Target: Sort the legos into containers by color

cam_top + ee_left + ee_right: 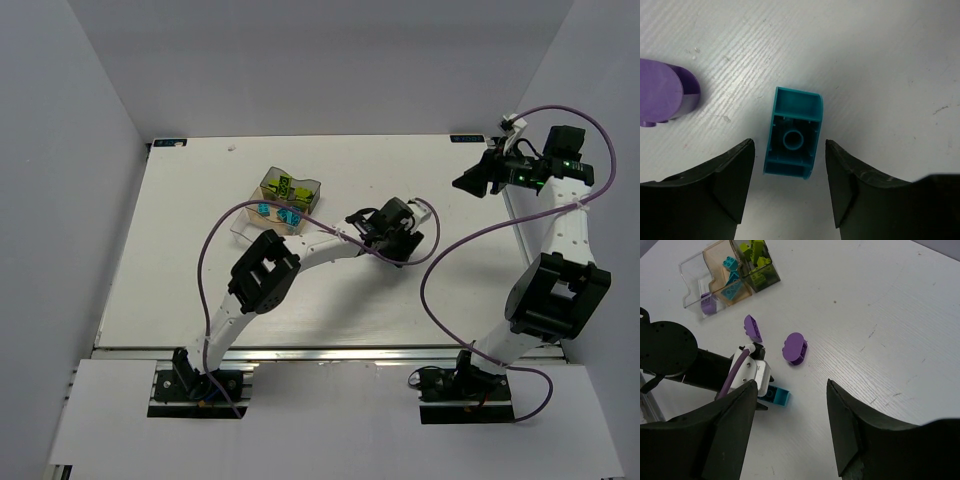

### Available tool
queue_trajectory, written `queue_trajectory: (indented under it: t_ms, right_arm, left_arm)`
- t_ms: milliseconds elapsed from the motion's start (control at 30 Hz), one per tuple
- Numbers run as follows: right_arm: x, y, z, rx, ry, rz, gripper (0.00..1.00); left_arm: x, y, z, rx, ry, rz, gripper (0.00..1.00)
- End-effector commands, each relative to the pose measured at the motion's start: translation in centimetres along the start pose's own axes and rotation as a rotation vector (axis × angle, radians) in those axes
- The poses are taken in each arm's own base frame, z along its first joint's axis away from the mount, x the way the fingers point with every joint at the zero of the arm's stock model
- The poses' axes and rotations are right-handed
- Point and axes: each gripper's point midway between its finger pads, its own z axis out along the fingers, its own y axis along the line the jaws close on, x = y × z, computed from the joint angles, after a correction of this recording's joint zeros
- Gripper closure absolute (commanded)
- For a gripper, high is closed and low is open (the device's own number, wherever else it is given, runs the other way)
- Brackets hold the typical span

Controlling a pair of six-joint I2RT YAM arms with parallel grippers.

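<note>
Cyan brick [792, 132] is lying hollow side up on the white table [880, 60], right of the trays and about mid-table. It is sitting between the spread fingers of the left gripper [789, 165], which are flanking it without touching.

We are judging the main risk to be the skew. The brick is lying slightly turned against the finger faces, so a closing finger could meet a corner first and spin it or squeeze it out forward. One end is rounded and the walls are thin, so a grip taken too near that end could slip. A purple brick [665, 92] is lying just beside the left finger. A sideways correction that way could knock it.

For room, we are seeing bare table ahead and to the right of the brick, and the table edges are well apart from it. Toward the orange tray [715, 255], where other cyan pieces are lying, a second purple brick [752, 328] is sitting near the path, so the carry would need lifting clear of it. The clear tray [690, 265] and grey tray [771, 275] are adjoining the orange one, so a loose drop could land wrongly.

The right gripper [791, 405] is hanging raised at the far right with its fingers apart, holding nothing and well out of the way.
</note>
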Motion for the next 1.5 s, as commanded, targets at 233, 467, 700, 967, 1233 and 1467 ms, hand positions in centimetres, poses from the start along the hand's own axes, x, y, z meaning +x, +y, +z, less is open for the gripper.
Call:
queue_trajectory:
  t_ms: [233, 467, 700, 967, 1233, 1467]
  right_arm:
    - [0.1, 1.3, -0.1, -0.033, -0.011, 0.016, 0.38]
    - [2.2, 3.6, 1.9, -0.082, 0.098, -0.080, 0.60]
    - [4.7, 5.6, 4.8, -0.096, 0.204, -0.121, 1.00]
    - [5.9, 7.3, 6.9, -0.131, 0.249, -0.134, 1.00]
    - [7.2, 8.5, 8.1, -0.167, 0.289, -0.123, 1.00]
    - [8.2, 8.7, 8.6, -0.175, 0.327, -0.115, 1.00]
  left_arm:
    - [-5.9, 0.3, -3.4, -0.070, -0.173, -0.027, 0.78]
    - [-9.5, 1.5, -10.0, -0.069, -0.282, -0.128, 0.88]
    - [-8.7, 8.7, -17.2, -0.146, -0.343, -0.399, 0.92]
    - [-3.0, 19.8, -21.7, -0.407, -0.276, -0.619, 0.95]
    - [2.1, 26.4, -22.9, -0.565, -0.162, -0.657, 0.95]
    - [4.3, 29.0, -22.1, -0.630, -0.081, -0.628, 0.92]
